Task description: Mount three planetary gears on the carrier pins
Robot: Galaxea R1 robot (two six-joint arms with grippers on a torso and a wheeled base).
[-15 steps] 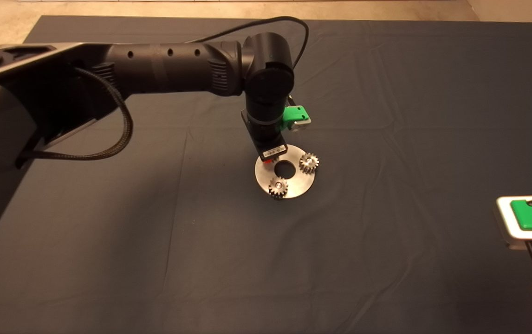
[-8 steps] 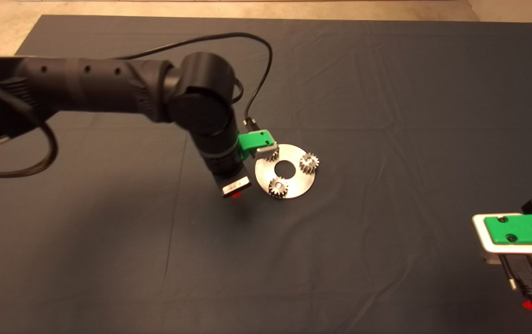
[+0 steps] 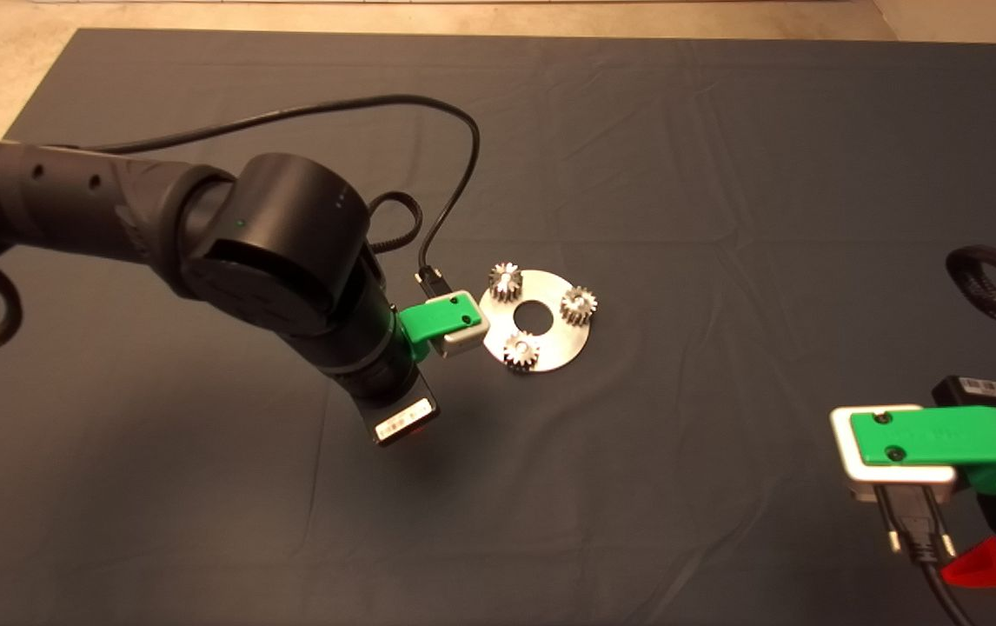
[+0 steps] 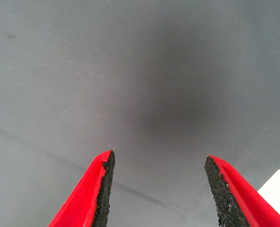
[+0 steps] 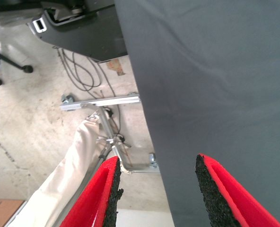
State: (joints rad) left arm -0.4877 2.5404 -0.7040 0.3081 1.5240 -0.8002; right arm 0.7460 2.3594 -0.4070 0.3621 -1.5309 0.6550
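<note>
- Head view: a flat round silver metal disc with a central hole lies on the dark grey mat that covers the worktop, near the middle.
- Three small silver-grey metal spur gears sit on the disc around the hole, each on one of the carrier pins: one at the far left, one at the right, one at the near edge. The shiny pin tops show in the gear centres.
- The black left arm comes in from the left; its wrist with the green camera mount is just beside the left rim of the disc, and the left claw points down at the mat nearer to the camera.
- The right claw waits at the lower right edge, well apart from the disc.
- Left wrist view: the left claw is spread wide over bare mat, with nothing between the red fingers.
- Right wrist view: the right claw is also spread and empty, above the mat edge; beyond it show a pale concrete floor, loose cables and a metal frame.
</note>
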